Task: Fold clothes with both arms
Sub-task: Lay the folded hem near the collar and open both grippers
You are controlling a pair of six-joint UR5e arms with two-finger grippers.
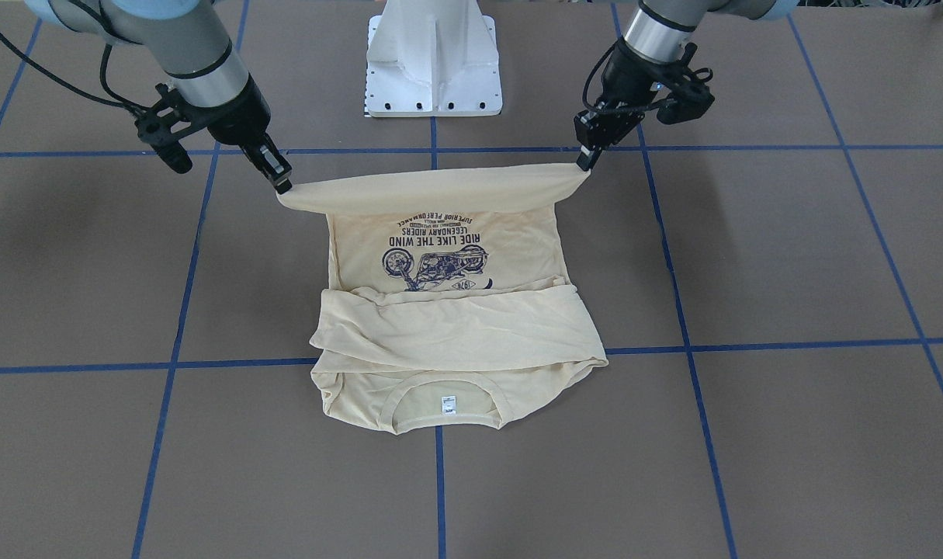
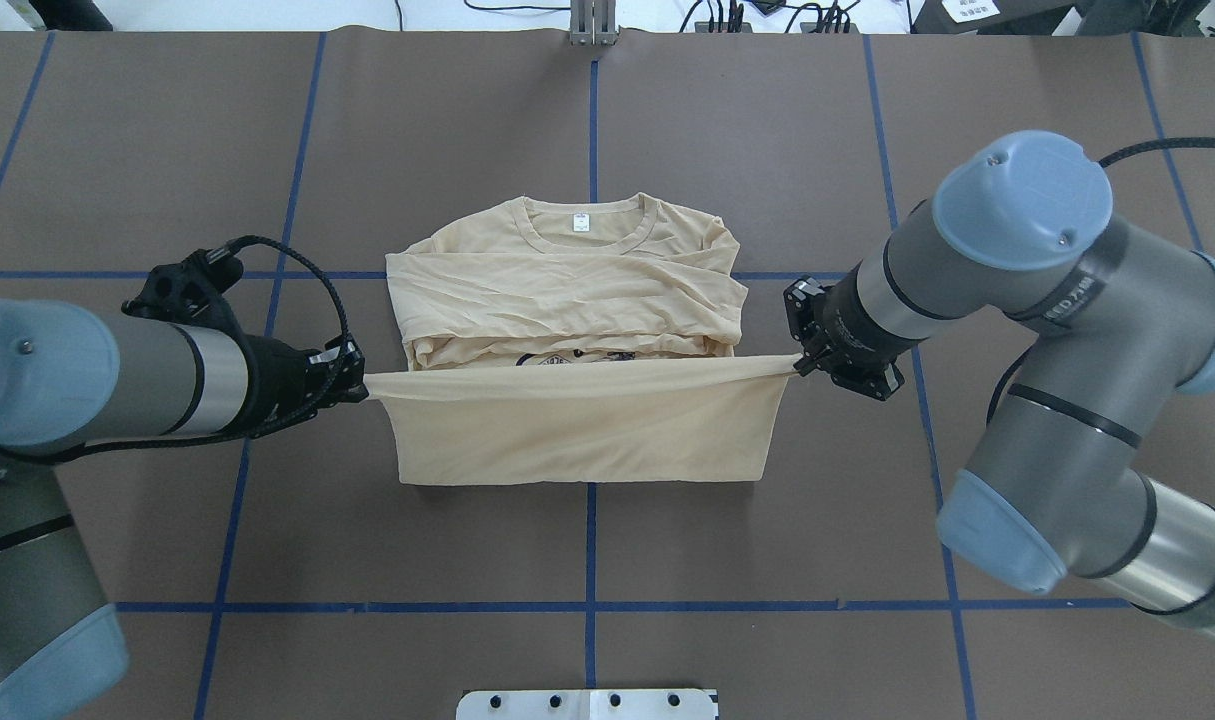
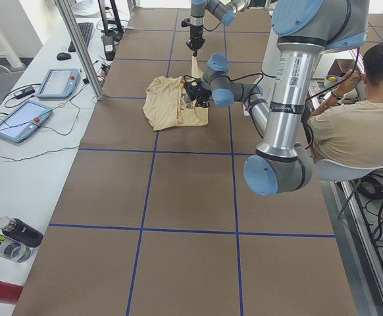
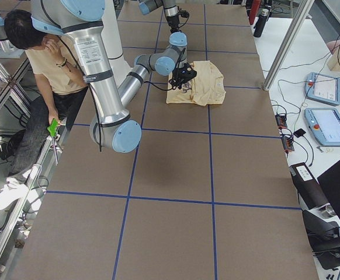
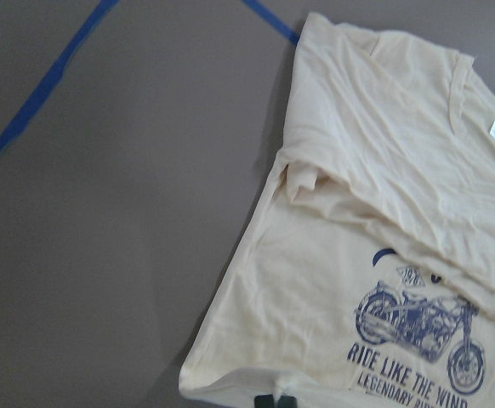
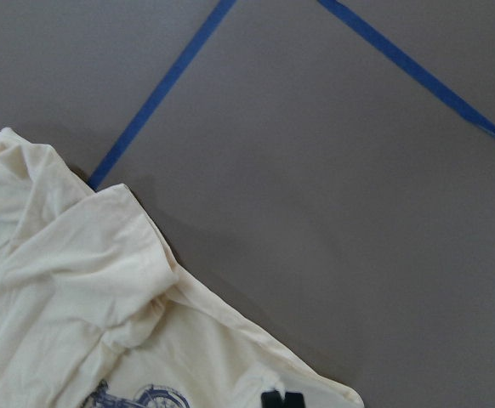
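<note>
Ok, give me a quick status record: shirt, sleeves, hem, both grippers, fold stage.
garment: T-shirt, print side up, neckline at the far side from the robot
sleeves: sleeves folded across the chest
left gripper: left gripper shut on one hem corner
right gripper: right gripper shut on the other hem corner
hem: hem raised off the table, stretched taut between the grippers
print: print partly exposed
stage: bottom-to-neckline fold not yet laid down
</note>
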